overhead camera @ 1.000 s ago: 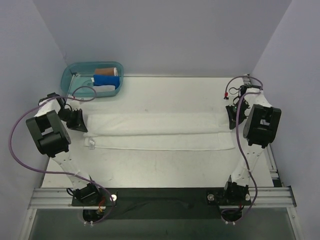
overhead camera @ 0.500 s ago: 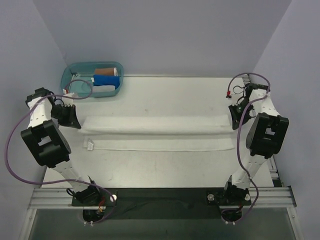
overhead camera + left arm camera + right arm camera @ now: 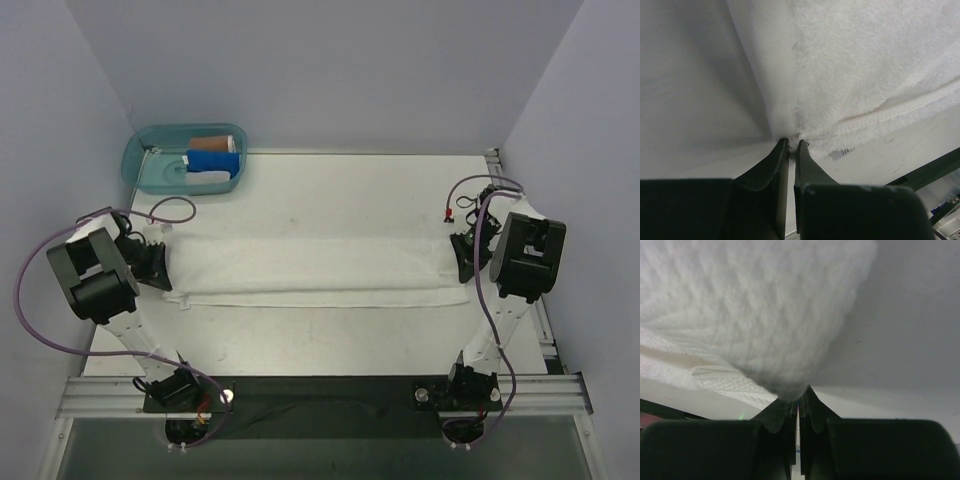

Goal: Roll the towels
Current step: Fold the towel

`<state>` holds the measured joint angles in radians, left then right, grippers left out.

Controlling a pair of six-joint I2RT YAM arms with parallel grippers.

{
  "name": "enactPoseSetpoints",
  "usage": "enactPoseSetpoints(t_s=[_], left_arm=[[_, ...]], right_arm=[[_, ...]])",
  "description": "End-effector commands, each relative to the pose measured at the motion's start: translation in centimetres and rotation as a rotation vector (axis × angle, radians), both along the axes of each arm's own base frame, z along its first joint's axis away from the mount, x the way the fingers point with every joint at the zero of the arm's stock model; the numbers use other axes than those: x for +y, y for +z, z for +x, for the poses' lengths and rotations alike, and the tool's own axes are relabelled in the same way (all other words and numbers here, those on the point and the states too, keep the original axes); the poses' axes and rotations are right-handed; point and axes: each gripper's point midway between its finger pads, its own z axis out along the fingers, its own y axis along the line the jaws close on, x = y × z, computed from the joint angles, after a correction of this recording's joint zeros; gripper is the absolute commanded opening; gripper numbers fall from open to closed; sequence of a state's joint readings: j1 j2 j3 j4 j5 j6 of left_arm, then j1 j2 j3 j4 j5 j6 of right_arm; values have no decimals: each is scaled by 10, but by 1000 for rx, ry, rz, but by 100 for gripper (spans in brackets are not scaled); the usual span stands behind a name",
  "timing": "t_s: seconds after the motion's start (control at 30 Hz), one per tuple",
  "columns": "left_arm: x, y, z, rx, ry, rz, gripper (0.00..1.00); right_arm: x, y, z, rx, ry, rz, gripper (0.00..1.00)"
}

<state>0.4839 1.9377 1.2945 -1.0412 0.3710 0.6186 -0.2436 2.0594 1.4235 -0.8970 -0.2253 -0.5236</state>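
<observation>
Top view: towel (image 3: 310, 270) lies mid-frame, long axis running left to right. Left gripper (image 3: 158, 268) sits at its left end and right gripper (image 3: 462, 258) at its right end, each equally close.
Left wrist: jaws nearly closed, pinching a towel corner at centre frame.
Right wrist: jaws closed on the towel edge; cloth fills the upper left.

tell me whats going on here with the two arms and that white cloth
Both arms are working one white towel. The left fingers are pinched on its left end and the right fingers on its right end, so it stretches across the table as a long strip, apparently folded lengthwise. It has not been rolled yet. A teal bin at the far left holds a blue towel and a brown towel.
</observation>
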Motion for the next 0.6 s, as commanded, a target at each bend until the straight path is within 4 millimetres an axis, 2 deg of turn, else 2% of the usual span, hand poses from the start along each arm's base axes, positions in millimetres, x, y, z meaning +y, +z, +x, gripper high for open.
enactPoseSetpoints(t_s=[0.0,0.23,0.4,0.57], left_arm=[[24,-14,21,-68,-7,101,0],[26,0,33,-110,9,100,0],[23,26,39,-161,16,92,0],[21,52,44,-199,11,89,0]], right_arm=[[-17,-3,3,3,10,-66,0],[-17,9,12,-42,-5,-72,0],[-17,33,23,-112,-8,-71,0],[-12,51,25,-133,-10,-46,0]])
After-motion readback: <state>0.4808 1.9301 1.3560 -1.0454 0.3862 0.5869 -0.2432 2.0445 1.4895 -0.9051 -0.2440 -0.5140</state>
